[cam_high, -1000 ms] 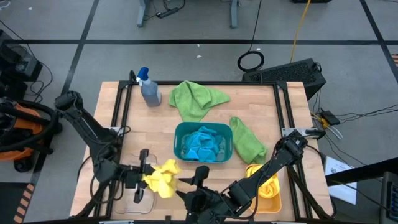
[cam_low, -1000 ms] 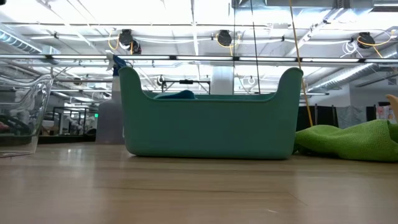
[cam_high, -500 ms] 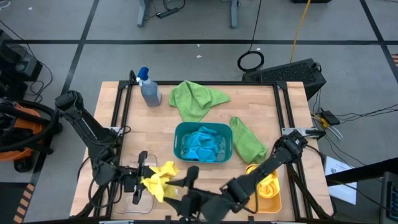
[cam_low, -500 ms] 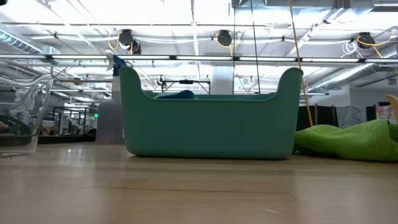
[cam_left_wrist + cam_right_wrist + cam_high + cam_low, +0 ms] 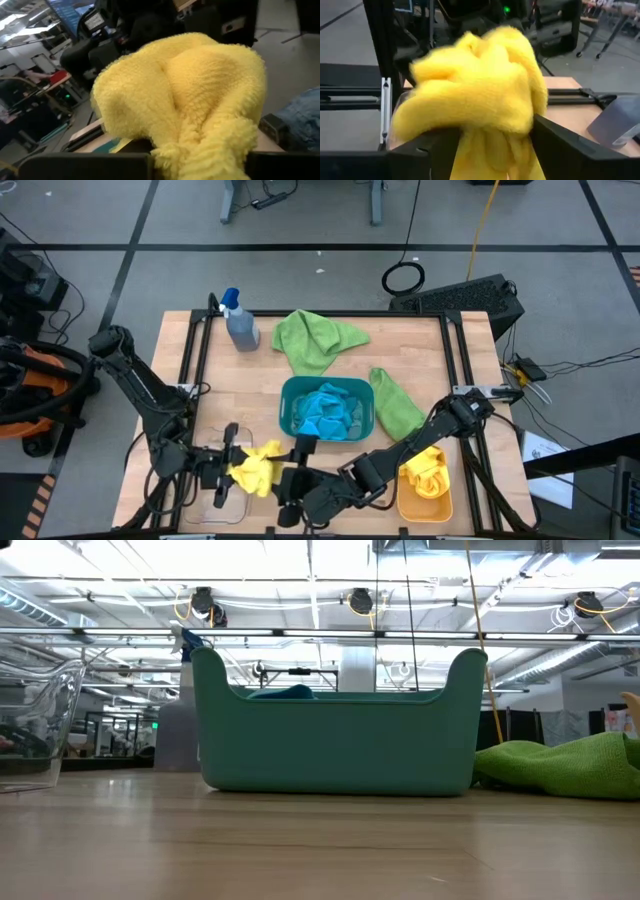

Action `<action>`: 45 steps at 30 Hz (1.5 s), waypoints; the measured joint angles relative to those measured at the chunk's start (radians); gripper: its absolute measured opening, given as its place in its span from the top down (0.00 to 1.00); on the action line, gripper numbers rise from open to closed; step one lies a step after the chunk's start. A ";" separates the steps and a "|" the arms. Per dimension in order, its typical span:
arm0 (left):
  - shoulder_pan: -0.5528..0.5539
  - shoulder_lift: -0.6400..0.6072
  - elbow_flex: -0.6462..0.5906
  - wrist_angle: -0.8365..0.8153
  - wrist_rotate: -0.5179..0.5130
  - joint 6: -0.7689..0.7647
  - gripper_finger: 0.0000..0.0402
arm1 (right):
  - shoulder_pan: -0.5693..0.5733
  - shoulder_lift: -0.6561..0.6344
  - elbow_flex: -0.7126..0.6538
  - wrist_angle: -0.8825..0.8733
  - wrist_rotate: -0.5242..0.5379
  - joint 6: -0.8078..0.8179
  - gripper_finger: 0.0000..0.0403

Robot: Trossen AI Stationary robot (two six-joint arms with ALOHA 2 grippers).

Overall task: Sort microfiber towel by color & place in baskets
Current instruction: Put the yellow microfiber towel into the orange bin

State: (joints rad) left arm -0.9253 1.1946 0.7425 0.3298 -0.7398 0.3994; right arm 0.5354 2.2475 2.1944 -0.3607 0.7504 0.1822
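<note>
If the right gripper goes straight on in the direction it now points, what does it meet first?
Most likely the yellow towel that the left gripper holds. The right gripper points toward it, jaws open, and the towel fills its wrist view. Whether it already touches the towel is unclear.

I count two lime green microfiber cloths point(image 5: 315, 338) point(image 5: 398, 407) lying loose, two yellow ones point(image 5: 256, 467) point(image 5: 427, 472), and blue cloth bunched in one heap point(image 5: 327, 412). There are three small plastic tubs: teal point(image 5: 288, 408), orange point(image 5: 424, 505), clear point(image 5: 206, 505). One grey spray bottle point(image 5: 240, 325).
</note>
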 joint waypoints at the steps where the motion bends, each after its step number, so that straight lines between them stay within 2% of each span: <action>1: 0.000 0.000 0.000 0.000 0.014 0.000 0.86 | 0.000 0.000 0.000 -0.005 -0.002 0.008 0.42; 7: -0.028 0.000 0.000 0.013 0.084 0.000 0.83 | 0.010 0.001 0.000 -0.017 -0.046 -0.008 0.43; 11: -0.036 0.000 0.000 0.043 0.092 -0.001 0.72 | 0.007 0.001 0.000 -0.005 -0.072 -0.053 0.50; 17: -0.037 0.000 0.000 0.052 0.083 -0.020 0.49 | -0.014 0.001 0.000 -0.006 -0.114 -0.063 0.72; 21: -0.037 0.000 0.000 0.052 0.056 -0.028 0.38 | -0.025 0.001 0.000 -0.011 -0.121 -0.067 0.91; 23: -0.037 0.000 0.000 0.051 0.055 -0.049 0.35 | -0.026 0.001 0.000 -0.022 -0.121 -0.072 0.97; 28: -0.055 0.000 0.000 0.046 0.047 -0.056 0.29 | -0.022 0.000 0.000 -0.064 -0.117 -0.057 0.96; 32: -0.078 0.000 0.000 0.050 0.023 -0.057 0.25 | 0.000 -0.018 0.000 -0.126 -0.108 -0.047 0.99; 38: -0.109 0.000 0.000 0.049 -0.031 -0.054 0.20 | 0.058 -0.076 0.000 -0.241 -0.028 -0.008 0.99; 45: -0.118 0.000 0.000 0.047 -0.082 -0.053 0.14 | 0.140 -0.158 0.000 -0.432 0.052 0.133 0.99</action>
State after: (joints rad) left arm -1.0430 1.1942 0.7425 0.3763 -0.8222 0.3462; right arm 0.6752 2.0891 2.1944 -0.7931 0.8025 0.3147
